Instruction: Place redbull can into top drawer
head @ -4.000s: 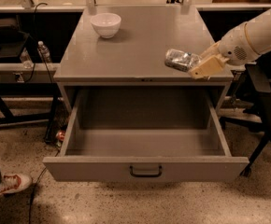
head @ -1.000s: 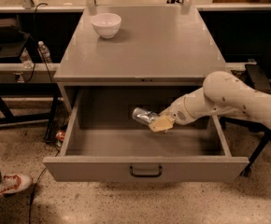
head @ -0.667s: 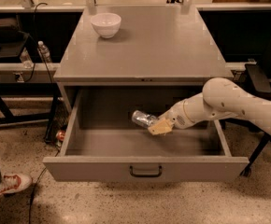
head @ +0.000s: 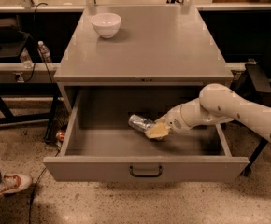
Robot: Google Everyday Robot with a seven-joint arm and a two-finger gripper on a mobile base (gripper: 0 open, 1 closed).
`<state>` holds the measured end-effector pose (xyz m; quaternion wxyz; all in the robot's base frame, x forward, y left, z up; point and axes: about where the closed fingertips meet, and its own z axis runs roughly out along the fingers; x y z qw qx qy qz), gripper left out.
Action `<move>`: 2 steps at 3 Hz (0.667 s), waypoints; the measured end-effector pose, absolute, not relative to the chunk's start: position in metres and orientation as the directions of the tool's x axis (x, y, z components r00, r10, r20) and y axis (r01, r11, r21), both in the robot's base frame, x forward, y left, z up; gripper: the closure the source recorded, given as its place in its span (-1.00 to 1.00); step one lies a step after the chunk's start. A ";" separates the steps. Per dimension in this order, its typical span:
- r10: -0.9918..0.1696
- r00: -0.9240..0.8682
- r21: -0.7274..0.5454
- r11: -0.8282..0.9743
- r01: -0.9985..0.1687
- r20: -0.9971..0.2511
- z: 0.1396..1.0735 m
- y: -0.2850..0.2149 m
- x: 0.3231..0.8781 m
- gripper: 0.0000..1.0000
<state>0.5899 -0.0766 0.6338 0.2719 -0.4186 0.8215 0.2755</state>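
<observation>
The top drawer [head: 145, 167] of the grey cabinet stands pulled open, its dark bar handle centred on the front panel. The redbull can [head: 139, 122], small, silver and tilted on its side, is inside the drawer near the middle, low over the floor. My gripper [head: 155, 130] reaches into the drawer from the right on the white arm [head: 229, 111], and its tan fingers are opening at the can's right end. I cannot tell whether the can touches the drawer floor.
A white bowl [head: 106, 24] sits on the cabinet top [head: 145, 45] at the back left. A water bottle [head: 44, 52] stands left of the cabinet. A person's shoe [head: 9, 185] is at the lower left. Dark benches flank the cabinet.
My gripper carried the can from the cabinet top down into the open drawer. Over the last second it has moved slightly lower and to the left inside the drawer.
</observation>
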 end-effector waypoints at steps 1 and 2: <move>-0.527 -0.507 0.243 0.490 -0.837 -0.682 0.629 -0.073 0.592 -0.31; -0.520 -0.504 0.249 0.484 -0.839 -0.689 0.628 -0.073 0.593 -0.78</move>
